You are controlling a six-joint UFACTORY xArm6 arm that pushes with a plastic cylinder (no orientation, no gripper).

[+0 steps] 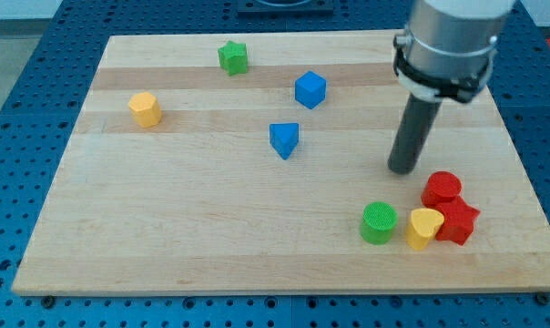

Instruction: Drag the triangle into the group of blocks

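The blue triangle (283, 139) lies near the middle of the wooden board (211, 237). My tip (402, 169) rests on the board to the triangle's right, well apart from it. Just below and right of the tip sits a group of blocks: a red cylinder (442, 189), a red star (456, 221), a yellow heart (424, 228) and a green cylinder (379, 222). The tip is close to the red cylinder, with a small gap showing.
A blue cube (310, 89) sits above the triangle. A green star (233, 57) lies near the view's top edge. A yellow hexagon (145, 108) sits at the left. Blue pegboard (29, 137) surrounds the board.
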